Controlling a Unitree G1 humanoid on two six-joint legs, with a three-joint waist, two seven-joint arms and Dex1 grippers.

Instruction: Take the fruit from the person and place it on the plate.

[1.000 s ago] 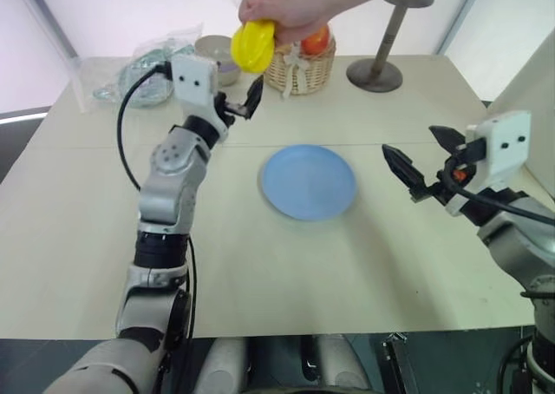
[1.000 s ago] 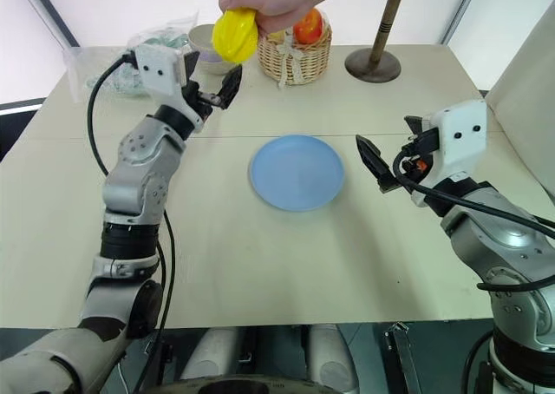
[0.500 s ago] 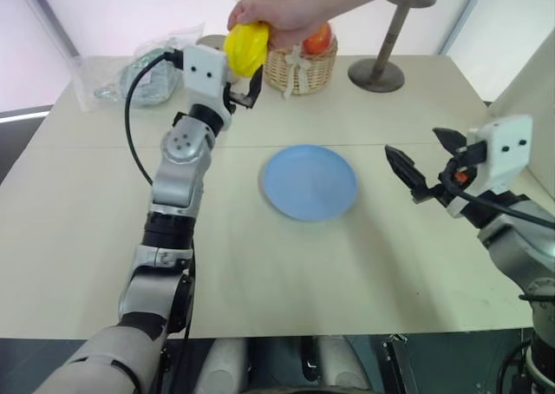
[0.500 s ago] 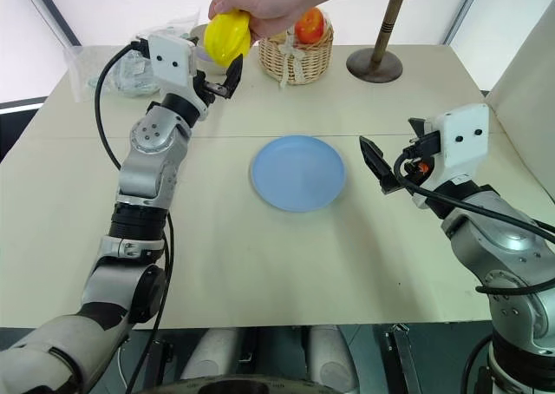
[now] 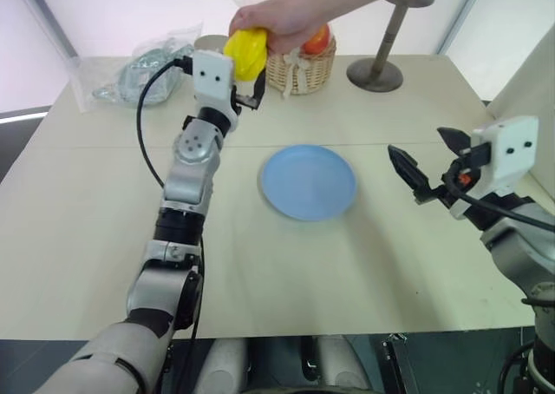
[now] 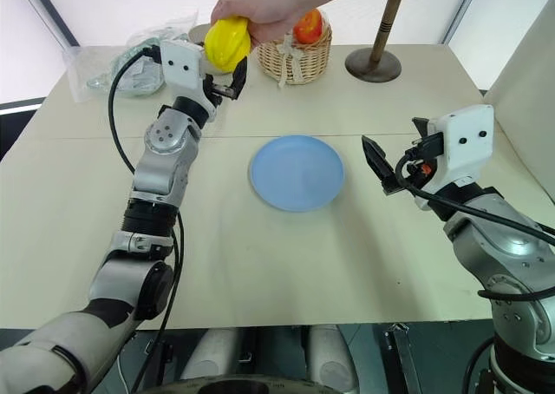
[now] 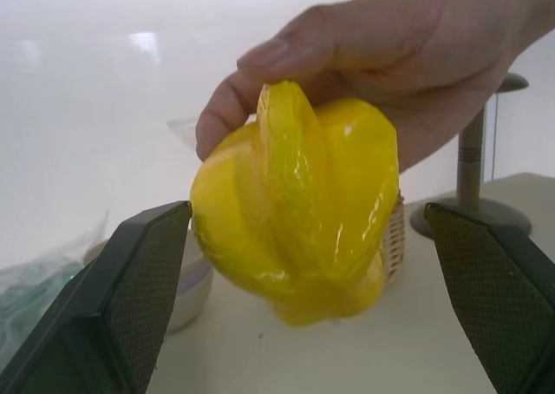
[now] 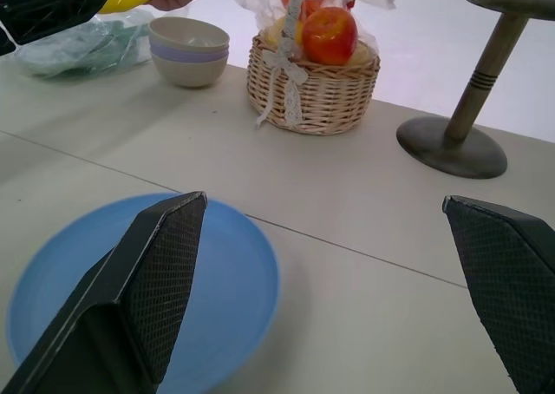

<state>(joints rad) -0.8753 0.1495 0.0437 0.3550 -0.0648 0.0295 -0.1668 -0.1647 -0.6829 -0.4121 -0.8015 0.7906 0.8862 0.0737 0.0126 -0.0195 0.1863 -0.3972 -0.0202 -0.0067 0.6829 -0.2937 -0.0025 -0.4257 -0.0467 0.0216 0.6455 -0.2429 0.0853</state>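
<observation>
the fruit [image 7: 295,216] is right in front of my left claw [image 7: 316,303], between my two wide open fingers [image 7: 143,277]. the hand [image 5: 282,16] holds it from above, up over the far side of the bench [image 5: 87,238]. its long side points up and down, so i think my fingers can close on its sides, under the hand. my right claw [image 5: 425,164] is open too, well apart, near the plate [image 5: 309,181]. the basket [image 5: 299,64] sits just beside the fruit.

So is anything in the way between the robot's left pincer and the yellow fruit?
No. The open left pincer has the yellow fruit right between its fingers, nothing else between them. The person's hand grips the fruit from above.
</observation>
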